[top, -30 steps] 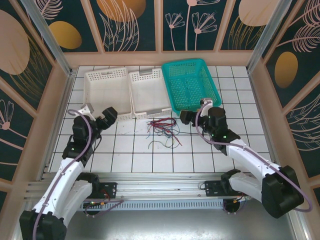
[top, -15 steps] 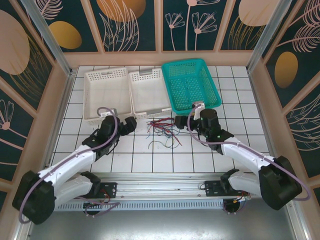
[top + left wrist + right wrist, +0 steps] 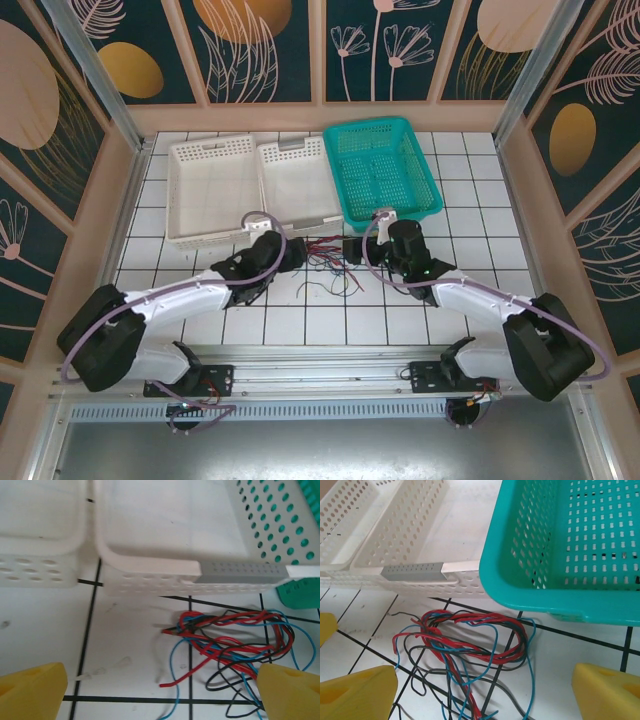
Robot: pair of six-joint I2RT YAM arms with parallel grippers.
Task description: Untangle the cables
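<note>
Where the tangle of thin red, black and blue cables (image 3: 325, 262) lies on the white tiled table (image 3: 500, 240), the left gripper (image 3: 295, 255) and the right gripper (image 3: 352, 247) flank it closely. Each has its yellow fingers (image 3: 31, 689) spread wide and grips nothing. In the left wrist view, strands run up to one fingertip; contact cannot be judged. Just behind the tangle stand two white perforated plastic baskets (image 3: 215, 150) and a teal plastic mesh basket (image 3: 385, 125).
</note>
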